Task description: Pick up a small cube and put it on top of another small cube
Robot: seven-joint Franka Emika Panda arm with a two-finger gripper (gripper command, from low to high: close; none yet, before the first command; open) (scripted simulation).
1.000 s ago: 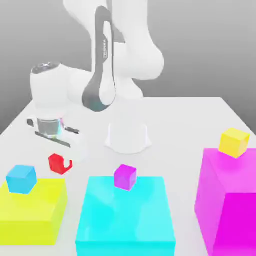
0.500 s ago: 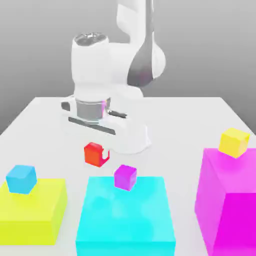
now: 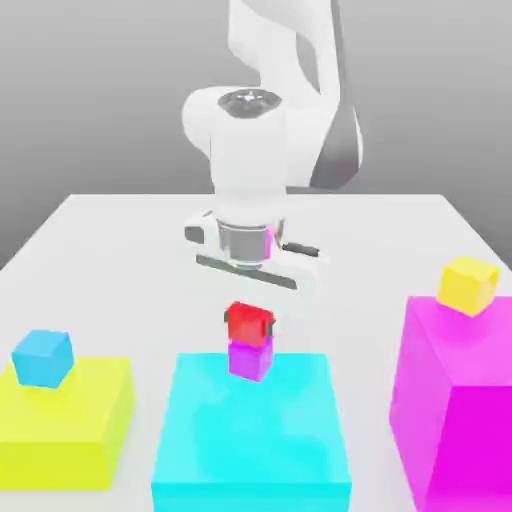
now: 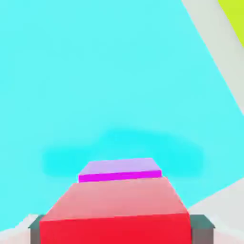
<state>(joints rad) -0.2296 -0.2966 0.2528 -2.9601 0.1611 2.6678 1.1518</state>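
Note:
The small red cube (image 3: 248, 322) sits squarely on the small magenta-purple cube (image 3: 250, 361), which stands at the far edge of the big cyan block (image 3: 250, 440). My gripper (image 3: 250, 323) hangs straight down over the stack, its fingers on either side of the red cube. In the hand view the red cube (image 4: 116, 209) covers most of the purple cube (image 4: 120, 168). A grey finger pad (image 4: 200, 228) lies flush against each side of the red cube, with the cyan block (image 4: 95, 71) behind.
A yellow-green block (image 3: 70, 425) bearing a small blue cube (image 3: 42, 358) stands at the exterior view's left. A tall magenta block (image 3: 455, 400) with a small yellow cube (image 3: 469, 284) on it stands at the right. The white table (image 3: 110, 230) stretches behind them.
My gripper has carried the red cube from low over the table at the exterior view's left, rightward and up, onto the purple cube on the cyan block.

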